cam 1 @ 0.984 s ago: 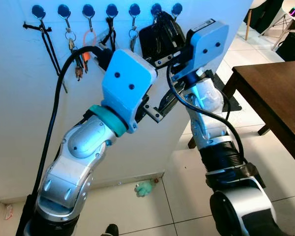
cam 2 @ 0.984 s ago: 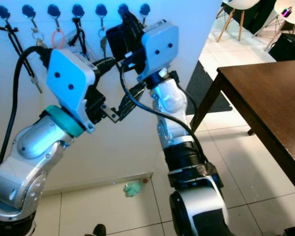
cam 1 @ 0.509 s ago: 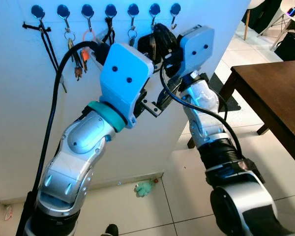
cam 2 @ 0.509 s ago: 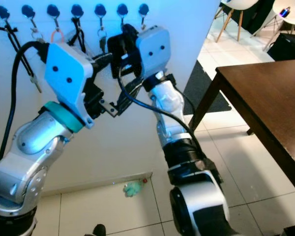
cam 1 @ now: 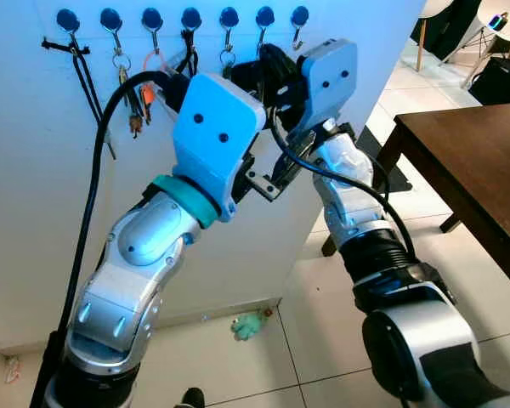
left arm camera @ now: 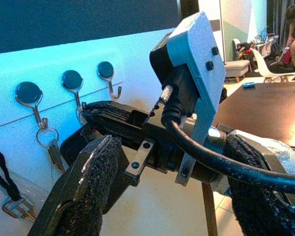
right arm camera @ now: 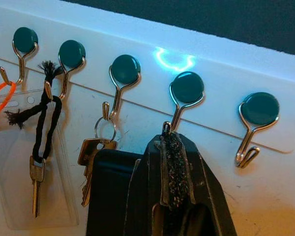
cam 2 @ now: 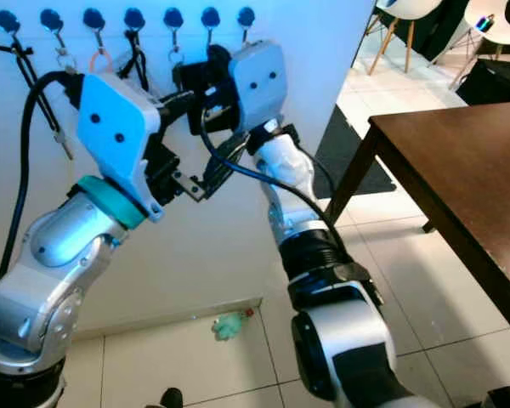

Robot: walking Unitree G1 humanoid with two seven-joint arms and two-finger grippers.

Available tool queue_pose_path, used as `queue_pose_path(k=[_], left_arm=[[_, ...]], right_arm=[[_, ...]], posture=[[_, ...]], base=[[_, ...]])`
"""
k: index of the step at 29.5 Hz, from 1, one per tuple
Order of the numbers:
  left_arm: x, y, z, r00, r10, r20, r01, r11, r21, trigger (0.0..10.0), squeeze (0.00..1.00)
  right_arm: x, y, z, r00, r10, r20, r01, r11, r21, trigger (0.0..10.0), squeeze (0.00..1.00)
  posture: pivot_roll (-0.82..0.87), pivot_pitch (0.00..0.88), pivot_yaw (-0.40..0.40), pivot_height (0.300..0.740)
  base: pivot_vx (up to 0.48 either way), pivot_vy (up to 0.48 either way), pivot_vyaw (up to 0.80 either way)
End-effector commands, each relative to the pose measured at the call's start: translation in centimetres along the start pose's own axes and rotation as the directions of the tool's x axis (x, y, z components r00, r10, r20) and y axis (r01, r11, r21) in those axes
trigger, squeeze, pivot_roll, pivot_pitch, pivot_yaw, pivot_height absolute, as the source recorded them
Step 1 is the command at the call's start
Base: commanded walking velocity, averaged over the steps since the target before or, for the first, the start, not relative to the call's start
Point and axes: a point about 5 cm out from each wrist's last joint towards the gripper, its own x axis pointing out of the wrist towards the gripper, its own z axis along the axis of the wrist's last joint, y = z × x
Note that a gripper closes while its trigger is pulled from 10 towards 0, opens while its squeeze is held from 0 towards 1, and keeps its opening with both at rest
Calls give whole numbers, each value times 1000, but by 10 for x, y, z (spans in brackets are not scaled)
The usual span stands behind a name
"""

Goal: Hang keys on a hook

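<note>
Now right gripper (right arm camera: 169, 147) at hook (right arm camera: 186, 96) near rack's end, fingers pinched together on key loop (right arm camera: 165, 129), hanging it. Left gripper (left arm camera: 167, 196) apart, idle.

From head height, the paired eye views look forward and down across both raised silver arms at a white wall (cam 1: 34, 246) bearing a row of round blue-capped wire hooks (cam 1: 187, 19) at 12 o'clock, a dark wooden table (cam 1: 484, 161) at 3 o'clock. The right wrist view sits close beneath those hooks (right arm camera: 187, 88); the left wrist view faces them from farther back.
</note>
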Motion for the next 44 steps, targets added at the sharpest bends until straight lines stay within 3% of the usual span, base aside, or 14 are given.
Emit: queue_pose_path(k=[1,9,14,16,19,31,32,33,34,35,44], left_arm=[[-2,-1,2,1000,-2,3,2,1000,-1,10000,0],[-2,-2,1,1000,-5,1,5,1000,-4,10000,0],[-1,-3,1,1000,-8,2,8,1000,-6,10000,0],[-1,-3,1,1000,-12,3,12,1000,-7,10000,0],[-1,-3,1,1000,-13,4,13,1000,-6,10000,0],[0,-4,0,1000,-17,3,17,1000,-6,10000,0],[0,-4,0,1000,-18,2,18,1000,-6,10000,0],[0,-4,0,1000,-18,2,18,1000,-6,10000,0],[0,-4,0,1000,-19,2,19,1000,-7,10000,0],[0,-4,0,1000,-20,2,20,1000,-7,10000,0],[-1,-3,0,1000,-20,-2,20,1000,-4,10000,0]], right_arm=[[1,8,-3,998,51,-22,-51,999,-14,10000,0],[-10,13,-21,989,86,-123,-93,994,-52,10000,0],[-11,11,-15,994,84,-71,-87,995,-42,10000,0],[-10,9,-2,997,82,15,-82,996,-29,10000,0],[-11,10,3,995,87,47,-85,996,-36,10000,0],[-29,11,-2,997,54,48,-54,998,-18,10000,0],[-32,11,-4,998,48,41,-47,999,-12,10000,157],[-32,11,-4,998,48,41,-47,999,-12,10000,157],[-35,10,-7,999,37,25,-37,999,-3,10000,494],[-38,10,-10,1000,27,9,-27,1000,10,10000,1000],[-41,7,-13,1000,-6,-11,7,999,53,10000,1000]], posture=[[-88,124,19,740],[-90,125,22,740],[-91,122,24,740],[-90,118,24,740],[-90,118,24,740],[-94,113,25,740],[-97,114,27,740],[-97,114,27,740],[-97,114,27,740],[-98,116,31,740],[-92,122,34,740]], base=[[0,0,0],[0,0,0],[0,0,0],[0,0,0],[0,0,0],[0,0,0],[0,0,0],[0,0,0],[0,0,0],[0,0,0],[0,0,0]])
